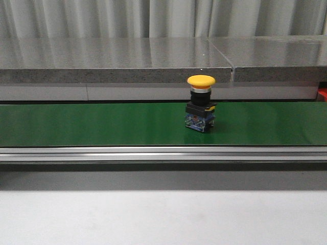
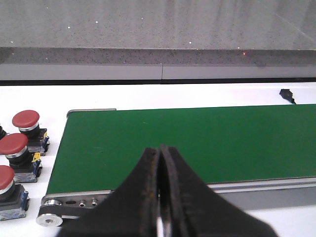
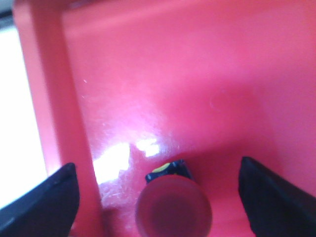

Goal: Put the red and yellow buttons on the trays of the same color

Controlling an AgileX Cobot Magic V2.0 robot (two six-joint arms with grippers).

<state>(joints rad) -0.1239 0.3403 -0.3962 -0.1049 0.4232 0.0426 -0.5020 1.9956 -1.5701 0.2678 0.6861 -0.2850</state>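
On the green conveyor belt, seen from the front, a yellow button is stood upright, right of the belt's middle. Its yellow mushroom cap is carried on a black collar, with a black and blue switch block underneath resting on the belt. Along the near edge of the belt a silver rail is run, with a pale table surface before it. Behind the belt a grey speckled ledge is seen, and behind that a grey curtain. Neither arm is shown in this view.

Under the right wrist camera, the floor of a red tray is filled across the view, with its raised wall at one side. A red button is stood on the tray floor, blurred by closeness, between the two dark fingers of the right gripper. The fingers are spread wide and are kept apart from the button on both sides, so nothing is gripped.

Under the left wrist camera, the left gripper is shown with its black fingers pressed together and nothing between them. It is hung near the end of the belt, where a silver roller is visible. Beside that end, three red buttons are stood in a row on the white surface, well apart from the gripper.
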